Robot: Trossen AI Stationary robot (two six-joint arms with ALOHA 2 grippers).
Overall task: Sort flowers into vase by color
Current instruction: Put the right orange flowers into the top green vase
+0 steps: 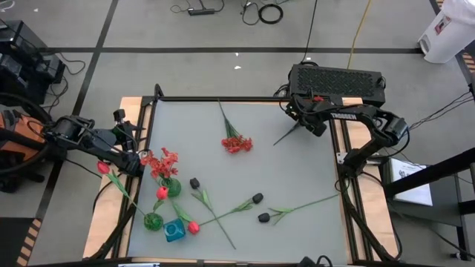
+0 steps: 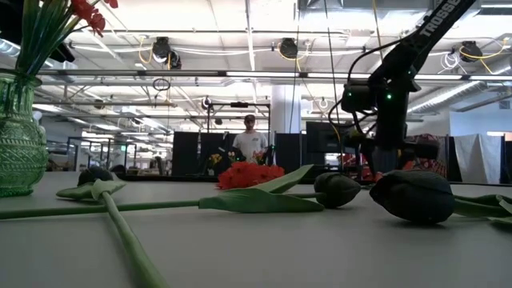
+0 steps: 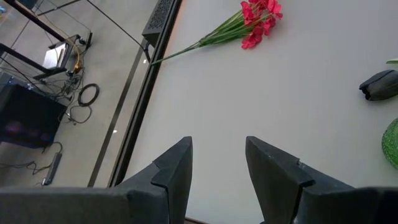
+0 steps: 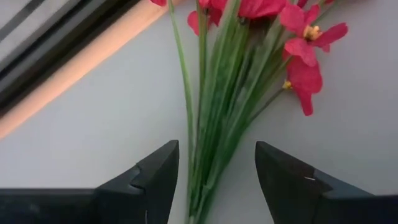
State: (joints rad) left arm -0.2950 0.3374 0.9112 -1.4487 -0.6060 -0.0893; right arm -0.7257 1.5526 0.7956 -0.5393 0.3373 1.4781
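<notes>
Now, at nine o'clock my left pincer (image 1: 132, 162) hangs apart beside the green vase (image 1: 171, 187), waiting. Loose flowers (image 1: 236, 144) lie mid-table. At two o'clock my right pincer (image 4: 214, 180) gapes around its red sprig's stems (image 4: 217, 124), apparently ready to clamp.

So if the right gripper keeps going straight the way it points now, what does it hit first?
Most likely the green stems of the red flower bunch: in its wrist view they run between the open fingers of the right gripper. Depth is unclear, so contact may not be immediate.
</notes>
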